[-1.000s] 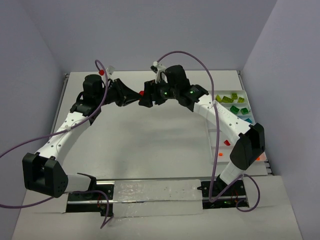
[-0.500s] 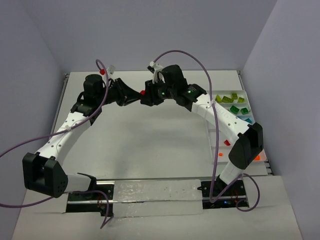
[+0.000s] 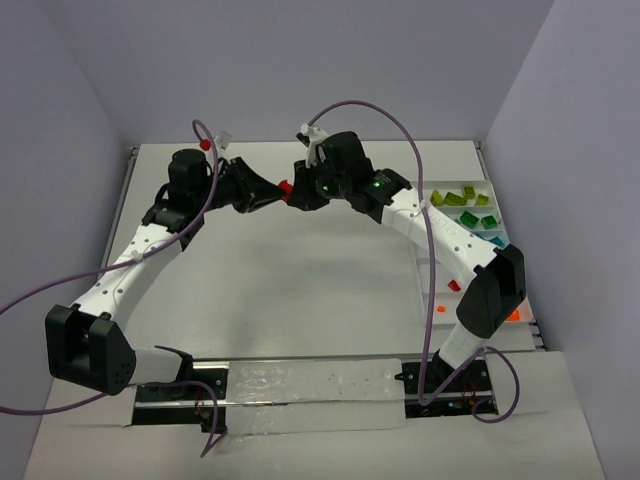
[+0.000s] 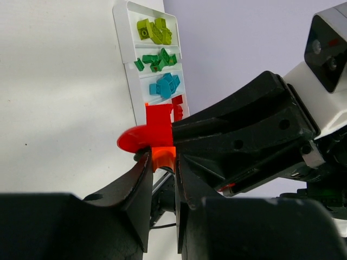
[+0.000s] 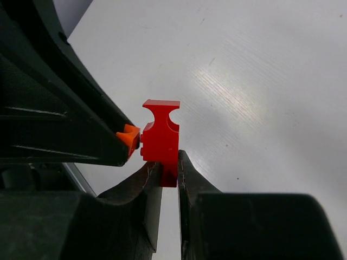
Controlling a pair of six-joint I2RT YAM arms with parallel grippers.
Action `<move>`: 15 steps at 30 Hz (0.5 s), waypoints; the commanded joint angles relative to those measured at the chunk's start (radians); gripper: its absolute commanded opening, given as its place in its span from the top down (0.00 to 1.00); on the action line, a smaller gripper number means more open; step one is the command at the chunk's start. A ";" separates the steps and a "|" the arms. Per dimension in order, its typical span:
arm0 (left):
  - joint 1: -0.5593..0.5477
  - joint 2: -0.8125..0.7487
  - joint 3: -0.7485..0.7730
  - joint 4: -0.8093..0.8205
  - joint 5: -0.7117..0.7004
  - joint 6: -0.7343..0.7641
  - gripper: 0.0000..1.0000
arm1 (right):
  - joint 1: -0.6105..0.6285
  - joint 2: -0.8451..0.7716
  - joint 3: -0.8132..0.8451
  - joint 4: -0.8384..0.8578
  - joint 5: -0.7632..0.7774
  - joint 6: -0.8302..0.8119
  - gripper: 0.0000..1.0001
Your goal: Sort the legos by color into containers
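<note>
Two touching bricks, mostly covered by the fingers pinching them

The small orange plastic brick point(image 4: 162, 156) shows only its top between the dark, blurred fingers of the left gripper point(image 4: 162, 167), and only a corner in the right wrist view. The lower edge of the red plastic brick point(image 5: 161, 135) is buried in the right gripper point(image 5: 169, 169). From above, both read as one red speck. The nearer compartments of the long white plastic tray point(image 4: 124, 43) vanish behind brick and gripper, and overhead the right arm point(image 3: 440, 235) crosses it.

The left gripper point(image 3: 266, 192) and right gripper point(image 3: 297, 192) meet tip to tip near the desk's far edge. Left fingers point(image 4: 135, 189) pinch an orange lego point(image 4: 162, 156); right fingers point(image 5: 143, 188) pinch a red lego point(image 5: 161, 135).
</note>
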 commanded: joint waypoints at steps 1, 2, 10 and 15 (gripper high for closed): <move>-0.006 -0.011 0.040 -0.012 0.017 0.031 1.00 | -0.005 -0.056 -0.041 0.020 0.077 -0.009 1.00; -0.006 -0.012 0.041 -0.017 0.017 0.038 1.00 | -0.016 -0.061 -0.053 0.022 0.085 -0.005 1.00; -0.006 -0.027 0.034 -0.058 0.013 0.109 1.00 | -0.136 -0.092 -0.080 0.007 0.049 0.018 1.00; -0.025 -0.023 0.086 -0.147 -0.068 0.343 1.00 | -0.260 -0.177 -0.166 -0.061 0.012 -0.045 1.00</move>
